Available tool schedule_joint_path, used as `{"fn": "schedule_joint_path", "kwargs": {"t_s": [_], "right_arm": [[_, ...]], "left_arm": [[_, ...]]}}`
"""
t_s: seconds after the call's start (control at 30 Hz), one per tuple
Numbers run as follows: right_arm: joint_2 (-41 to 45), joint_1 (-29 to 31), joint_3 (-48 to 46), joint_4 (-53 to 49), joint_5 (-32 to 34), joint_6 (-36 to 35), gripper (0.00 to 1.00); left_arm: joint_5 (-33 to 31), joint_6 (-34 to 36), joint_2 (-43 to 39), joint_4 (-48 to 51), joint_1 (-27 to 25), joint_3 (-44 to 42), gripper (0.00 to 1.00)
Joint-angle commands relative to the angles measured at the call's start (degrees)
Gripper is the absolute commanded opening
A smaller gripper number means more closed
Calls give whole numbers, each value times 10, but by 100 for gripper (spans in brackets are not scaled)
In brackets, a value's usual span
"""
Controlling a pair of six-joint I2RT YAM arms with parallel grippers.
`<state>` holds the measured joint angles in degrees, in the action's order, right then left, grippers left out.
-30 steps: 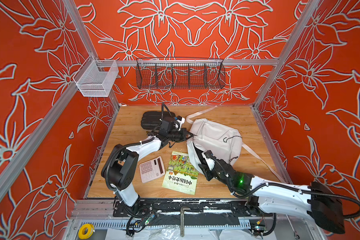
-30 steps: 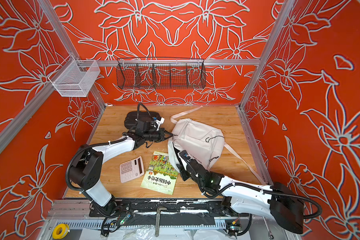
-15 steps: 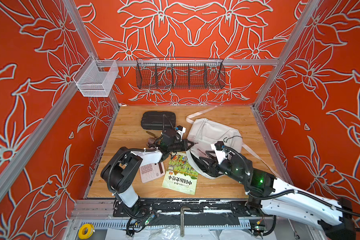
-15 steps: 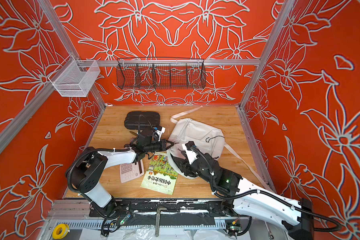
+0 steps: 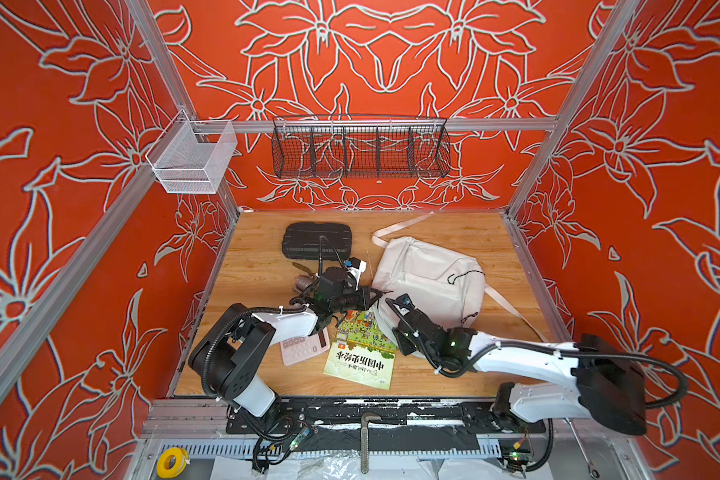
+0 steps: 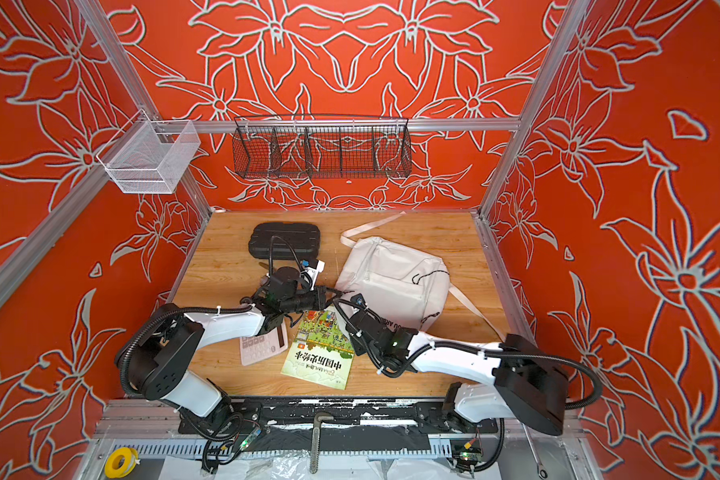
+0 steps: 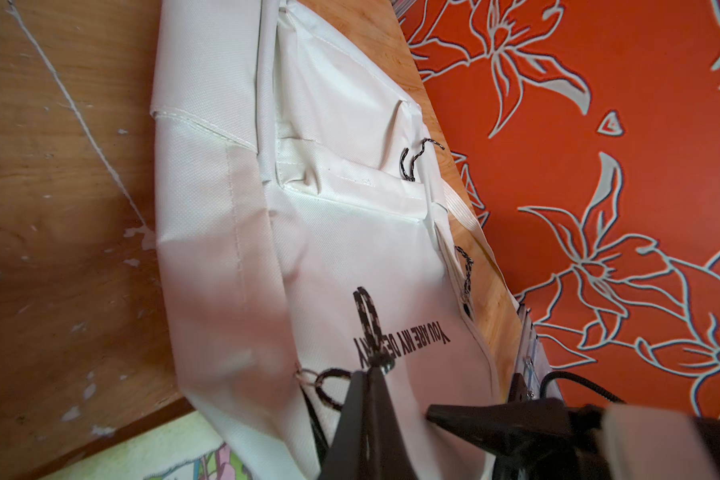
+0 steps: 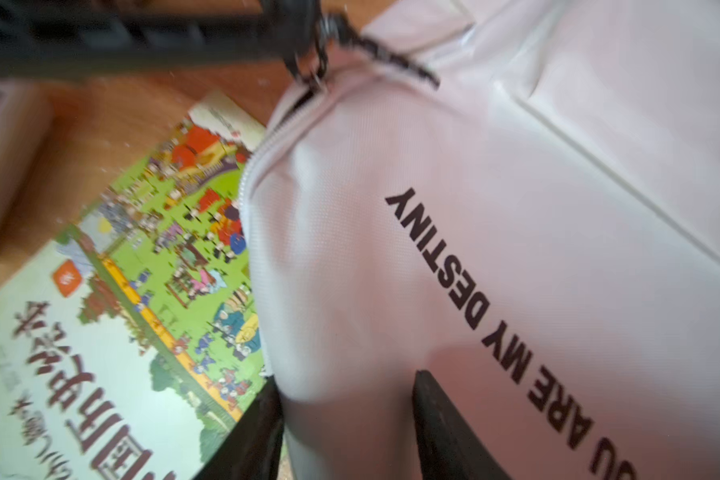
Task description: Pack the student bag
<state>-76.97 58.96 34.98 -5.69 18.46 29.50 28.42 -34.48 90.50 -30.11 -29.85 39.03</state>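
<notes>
Opening the student bag (image 5: 429, 274), frame middle: left end effector (image 7: 371, 374) pinching zipper cord (image 7: 366, 320); right end effector (image 8: 346, 419) gripping fabric. Next: pull zipper.

White student bag (image 5: 427, 276) beside picture book (image 5: 360, 351), calculator (image 5: 304, 349), black case (image 5: 316, 241).

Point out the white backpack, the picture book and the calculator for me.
backpack (image 5: 425, 270): top view, on its white front panel.
picture book (image 5: 360, 353): top view, middle of its cover.
calculator (image 5: 302, 347): top view, on the visible keypad, beside the left arm.
</notes>
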Motion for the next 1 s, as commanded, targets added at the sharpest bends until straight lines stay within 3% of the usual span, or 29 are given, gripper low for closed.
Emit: {"fn": "schedule_joint_path", "kwargs": {"t_s": [0.0, 0.07, 0.23, 0.3, 0.4, 0.57, 0.83, 0.97], "right_arm": [[-33, 1, -11, 18, -18, 48, 51], [-33, 1, -10, 32, -31, 35, 51], [41, -12, -34, 115, -28, -16, 63], [66, -34, -30, 118, -41, -31, 67], [80, -80, -8, 95, -71, -35, 70], [61, -161, 45, 64, -145, -21, 70], [-59, -212, 134, 61, -359, -284, 68], [-116, -236, 196, -3, -400, -374, 62]], "left_arm": [[23, 14, 15, 7, 7, 24, 0], [29, 21, 20, 24, 9, 37, 3], [7, 51, 7, 120, 10, 68, 51], [-19, 64, -11, 159, 10, 76, 64], [-63, 88, -39, 221, 10, 88, 75], [-119, 109, -68, 321, 11, 98, 75], [-130, 149, -26, 411, 8, 124, 54], [-91, 159, 5, 392, 8, 142, 52]]}}
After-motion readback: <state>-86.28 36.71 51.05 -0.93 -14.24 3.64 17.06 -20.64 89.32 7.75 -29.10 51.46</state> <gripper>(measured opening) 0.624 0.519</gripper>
